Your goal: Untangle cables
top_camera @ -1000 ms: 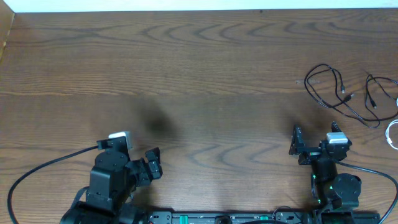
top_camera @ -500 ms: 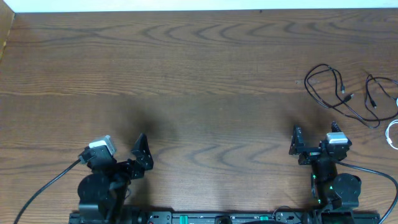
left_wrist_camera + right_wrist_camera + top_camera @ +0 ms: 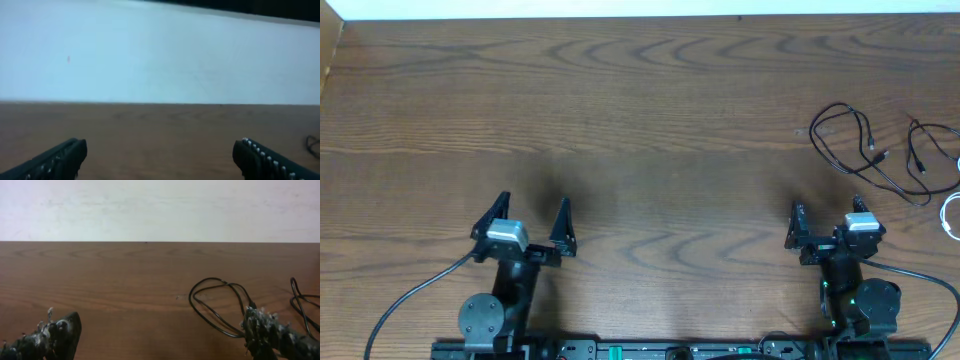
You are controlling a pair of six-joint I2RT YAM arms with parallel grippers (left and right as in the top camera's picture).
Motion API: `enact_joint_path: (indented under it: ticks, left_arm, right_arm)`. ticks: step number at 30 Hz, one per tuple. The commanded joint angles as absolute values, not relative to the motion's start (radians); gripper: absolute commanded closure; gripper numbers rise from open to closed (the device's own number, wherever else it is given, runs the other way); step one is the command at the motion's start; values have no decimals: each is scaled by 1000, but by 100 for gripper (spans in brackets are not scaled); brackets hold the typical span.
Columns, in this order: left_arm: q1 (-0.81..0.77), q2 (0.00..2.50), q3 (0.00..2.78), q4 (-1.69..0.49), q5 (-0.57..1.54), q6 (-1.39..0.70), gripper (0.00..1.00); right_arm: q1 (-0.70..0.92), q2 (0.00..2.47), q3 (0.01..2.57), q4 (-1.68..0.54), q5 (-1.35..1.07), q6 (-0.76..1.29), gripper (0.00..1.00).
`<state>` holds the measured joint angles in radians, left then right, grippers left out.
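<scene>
Black cables (image 3: 872, 146) lie loose at 2 o'clock on table (image 3: 640, 120); left gripper (image 3: 532, 205) at 7 o'clock and right gripper (image 3: 827, 210) at 5 o'clock both spread wide, holding nothing.

Prob. a robotics lab — wood-grain table (image 3: 640, 100), plain white wall (image 3: 160, 205), robot arms (image 3: 510, 285) at table edge.

Thin black cables (image 3: 871, 143), loosely looped (far right)

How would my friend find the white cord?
On the wooden table, go to the right edge, past the right gripper. On the robot's side of the loopy black cables, a thin curve peeks in at the edge. That white cable is the only one not black.
</scene>
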<state>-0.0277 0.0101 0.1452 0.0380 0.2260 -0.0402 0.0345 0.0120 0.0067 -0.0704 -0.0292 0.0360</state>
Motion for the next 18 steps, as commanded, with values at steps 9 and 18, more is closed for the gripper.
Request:
enact_joint_path:
  ticks: [9, 18]
  left_arm:
    - [-23, 2, 26, 210, 289, 253, 2]
    - [-23, 2, 4, 196, 237, 276, 2]
  right_arm:
    - [41, 7, 6, -75, -32, 28, 1]
    - [41, 7, 6, -75, -32, 28, 1]
